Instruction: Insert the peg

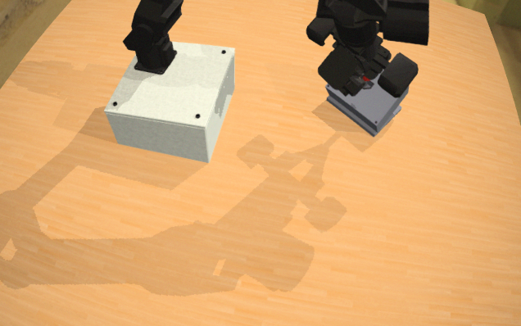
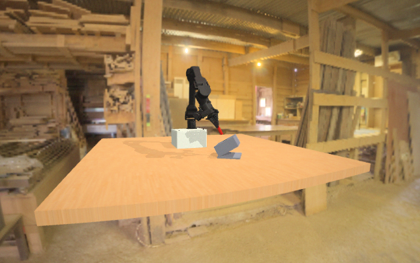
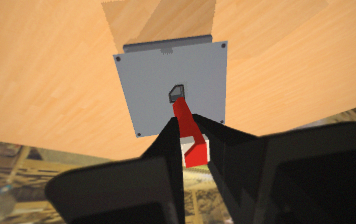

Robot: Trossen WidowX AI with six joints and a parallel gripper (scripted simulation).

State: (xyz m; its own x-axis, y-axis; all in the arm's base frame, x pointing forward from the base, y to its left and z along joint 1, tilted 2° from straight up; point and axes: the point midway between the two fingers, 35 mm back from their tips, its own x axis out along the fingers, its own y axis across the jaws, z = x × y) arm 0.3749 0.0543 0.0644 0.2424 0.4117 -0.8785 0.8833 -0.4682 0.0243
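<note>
Red is barely visible from the top view: only a sliver of the red flat-sided peg (image 1: 365,79) shows under the black parallel-jaw gripper (image 1: 362,83), which hangs over the grey sloped panel (image 1: 374,108) on the light wooden desk (image 1: 369,229). The arm rises from a white box-shaped pedestal (image 1: 164,131) well to one side of the panel.

From the exterior view we see the peg (image 2: 219,130) slanting down out of the gripper (image 2: 214,121) toward the upper face of the panel (image 2: 228,145), its tip near the face; we cannot tell from here whether it touches.

At the wrist we see most. The jaws are pinching the peg (image 3: 189,131) near its upper end, nearly closed on its flat sides. Its lower tip sits right at the mouth of the dark, cut-cornered hole (image 3: 176,92) in the panel (image 3: 145,85); whether it has entered is unclear.

We judge the step in hand to be insertion. To do it well we should keep the peg's axis along the hole's direction, match its flats to the hole's outline, and push slowly without sideways drift until it bottoms.
</note>
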